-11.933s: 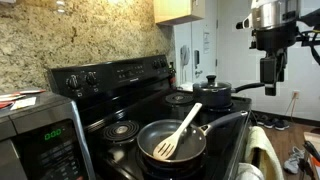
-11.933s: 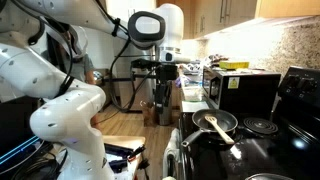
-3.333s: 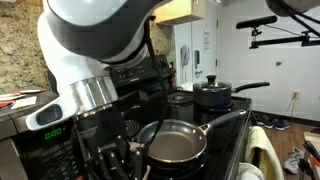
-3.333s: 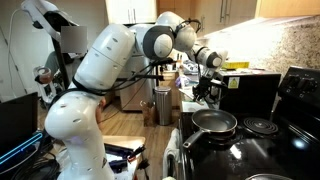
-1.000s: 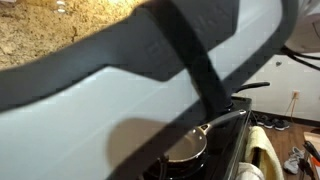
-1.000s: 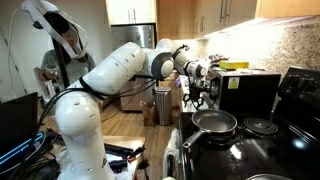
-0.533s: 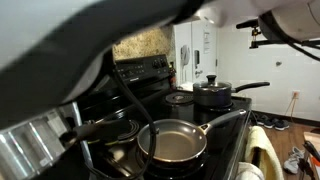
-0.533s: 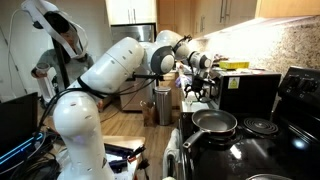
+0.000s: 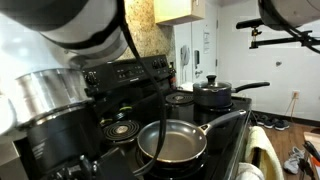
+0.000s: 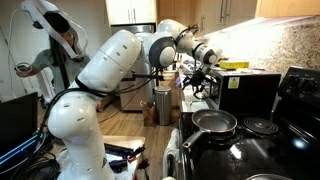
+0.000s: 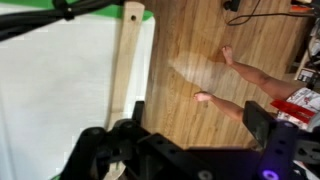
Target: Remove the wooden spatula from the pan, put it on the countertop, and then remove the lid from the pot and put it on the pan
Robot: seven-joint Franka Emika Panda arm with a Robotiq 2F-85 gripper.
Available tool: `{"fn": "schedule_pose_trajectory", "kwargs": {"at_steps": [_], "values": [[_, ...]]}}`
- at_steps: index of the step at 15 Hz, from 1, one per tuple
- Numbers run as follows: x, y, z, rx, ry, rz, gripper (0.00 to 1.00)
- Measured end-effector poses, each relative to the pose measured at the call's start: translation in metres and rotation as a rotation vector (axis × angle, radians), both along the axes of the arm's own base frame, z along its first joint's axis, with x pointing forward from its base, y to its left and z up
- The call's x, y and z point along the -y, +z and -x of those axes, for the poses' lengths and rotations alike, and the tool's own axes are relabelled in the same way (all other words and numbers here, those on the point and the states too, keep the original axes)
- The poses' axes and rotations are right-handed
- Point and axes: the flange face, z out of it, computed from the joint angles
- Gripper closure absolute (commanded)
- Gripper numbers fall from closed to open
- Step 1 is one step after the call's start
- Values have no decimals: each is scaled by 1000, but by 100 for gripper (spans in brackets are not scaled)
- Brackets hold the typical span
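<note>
White bench [image 11: 50, 90] lies beneath my jaws, which stand wide apart, the spatula [image 11: 125, 60] lying flat on it by one finger. The pan [image 9: 172, 145] sits empty. What's left, I reckon: the lid [image 9: 212, 84], not yet off the pot [image 9: 213, 100].

In an exterior view you sit low and close on the stove [image 9: 130, 75], facing across the pan [image 9: 172, 142] to the pot [image 9: 213, 95] and the room beyond. The arm [image 9: 55, 95] looms right at the lens and fills the left side. In an exterior view you stand further back, off the stove's [image 10: 270, 140] end, facing the robot. Both exterior views share the pan [image 10: 214, 124]. Your wrist view looks straight down on a white tabletop [image 11: 50, 100] and wood floor [image 11: 190, 40].
</note>
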Motion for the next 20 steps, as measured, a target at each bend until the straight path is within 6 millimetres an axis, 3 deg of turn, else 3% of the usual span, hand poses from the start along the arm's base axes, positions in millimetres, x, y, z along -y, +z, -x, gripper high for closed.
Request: {"fn": "schedule_pose_trajectory", "kwargs": {"at_steps": [6, 14, 20], "values": [[47, 24, 31, -136, -41, -22, 0], [162, 69, 40, -39, -335, 101, 0], [155, 62, 39, -40, -330, 120, 0]]}}
